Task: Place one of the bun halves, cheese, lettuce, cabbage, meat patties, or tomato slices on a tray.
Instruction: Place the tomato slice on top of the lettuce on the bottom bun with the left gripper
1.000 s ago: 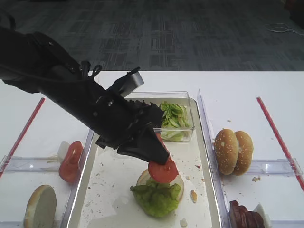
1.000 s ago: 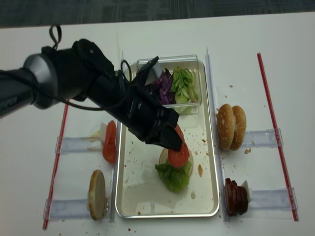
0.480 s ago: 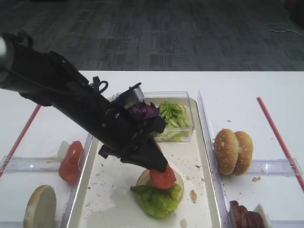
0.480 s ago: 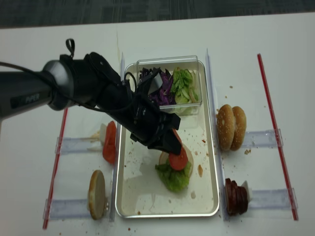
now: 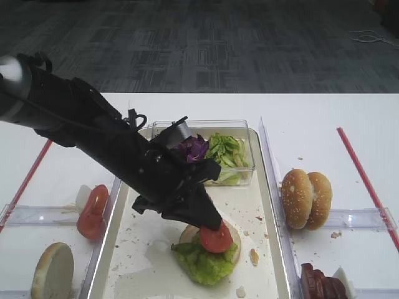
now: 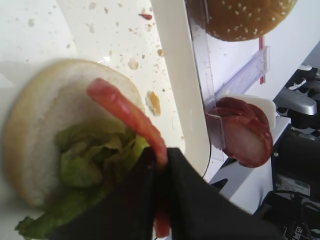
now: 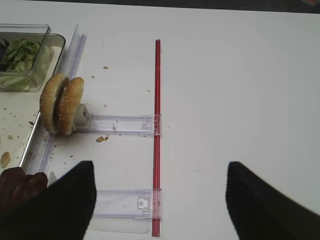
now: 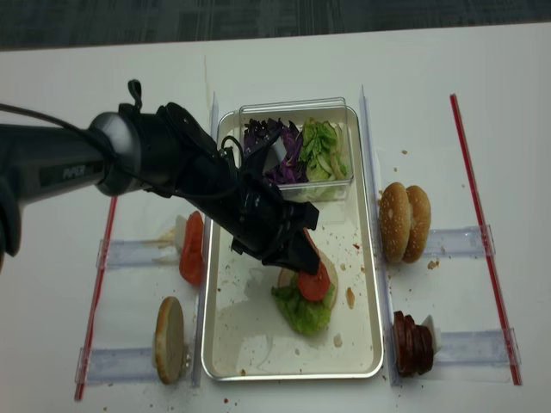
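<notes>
1. The left gripper is pinched on one edge of a tomato slice; in the left wrist view the slice stands tilted, edge-on, its free end hanging over the stack below.
2. That stack lies directly under the slice: a pale bun half with lettuce on it, in the near half of the tray.
3. From both high views the slice looks to be at or nearly on the lettuce; whether it touches I cannot tell.
4. The slice's flat face is not yet level with the bun, so my reading is that the coming move is to lay it flat and let go, with the slice falling away from the gripper toward the bun's middle.
5. The right gripper is spread wide over the bare table, well apart from the tray, so the left arm is plainly the nearer one.
</notes>
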Tool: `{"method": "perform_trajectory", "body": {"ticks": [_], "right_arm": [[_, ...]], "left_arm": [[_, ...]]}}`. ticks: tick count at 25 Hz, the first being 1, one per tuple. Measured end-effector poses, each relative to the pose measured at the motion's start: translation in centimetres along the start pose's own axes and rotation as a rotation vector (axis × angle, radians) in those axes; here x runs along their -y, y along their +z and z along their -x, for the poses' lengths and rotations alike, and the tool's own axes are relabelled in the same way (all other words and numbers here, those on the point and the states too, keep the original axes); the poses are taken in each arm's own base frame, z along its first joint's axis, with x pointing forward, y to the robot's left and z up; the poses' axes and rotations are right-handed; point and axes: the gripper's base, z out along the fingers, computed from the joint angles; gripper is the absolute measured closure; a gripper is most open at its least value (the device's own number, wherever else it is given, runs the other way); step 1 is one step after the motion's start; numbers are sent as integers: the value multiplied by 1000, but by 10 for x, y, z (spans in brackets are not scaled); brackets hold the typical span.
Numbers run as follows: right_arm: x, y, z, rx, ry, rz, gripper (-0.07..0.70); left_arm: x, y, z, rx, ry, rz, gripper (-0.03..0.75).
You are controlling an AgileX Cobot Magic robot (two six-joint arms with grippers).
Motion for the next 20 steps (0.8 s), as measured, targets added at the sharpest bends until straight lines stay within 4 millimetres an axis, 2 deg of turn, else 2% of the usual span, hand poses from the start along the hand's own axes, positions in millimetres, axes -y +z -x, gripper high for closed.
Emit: {"method": "perform_trajectory", "body": {"ticks": [20], "right_arm": [[0, 0, 0, 0, 0, 0, 58]], "left_arm": [[-5, 4, 1, -10, -50, 2, 654]]}}
